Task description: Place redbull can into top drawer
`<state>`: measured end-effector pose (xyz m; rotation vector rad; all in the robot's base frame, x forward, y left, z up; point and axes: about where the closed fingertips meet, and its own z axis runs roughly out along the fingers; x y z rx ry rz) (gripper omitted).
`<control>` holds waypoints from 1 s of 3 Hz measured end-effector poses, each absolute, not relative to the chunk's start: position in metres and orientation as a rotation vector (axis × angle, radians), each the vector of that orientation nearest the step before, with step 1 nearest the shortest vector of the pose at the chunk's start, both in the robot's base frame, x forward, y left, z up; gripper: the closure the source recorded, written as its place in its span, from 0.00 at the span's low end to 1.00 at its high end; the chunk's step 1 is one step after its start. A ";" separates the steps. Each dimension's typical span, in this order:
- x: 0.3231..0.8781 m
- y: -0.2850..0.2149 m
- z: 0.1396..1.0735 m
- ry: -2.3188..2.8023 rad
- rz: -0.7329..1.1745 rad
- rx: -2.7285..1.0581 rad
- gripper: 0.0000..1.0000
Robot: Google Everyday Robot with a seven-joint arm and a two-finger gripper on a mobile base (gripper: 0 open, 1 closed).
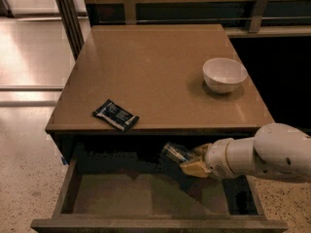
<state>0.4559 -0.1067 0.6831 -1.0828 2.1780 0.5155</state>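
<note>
1. The hand [192, 159] is releasing the redbull can [175, 153], tilted over the open top drawer [121, 198], just below the table [155, 67] edge.
2. A bowl [224, 74] and a dark packet [115, 115] sit on the table, well apart.

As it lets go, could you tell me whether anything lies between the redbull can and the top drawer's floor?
Nothing visible does: the end effector is releasing the redbull can over the open top drawer, with only air beneath it.

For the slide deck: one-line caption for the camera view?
Pincer releases the redbull can over the open top drawer; a white bowl and snack packet sit on the table.
</note>
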 end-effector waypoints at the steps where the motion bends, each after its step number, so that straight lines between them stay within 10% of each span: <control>1: 0.453 -0.109 0.677 2.187 0.541 -1.066 0.11; 3: 0.450 -0.112 0.673 2.192 0.567 -1.046 0.00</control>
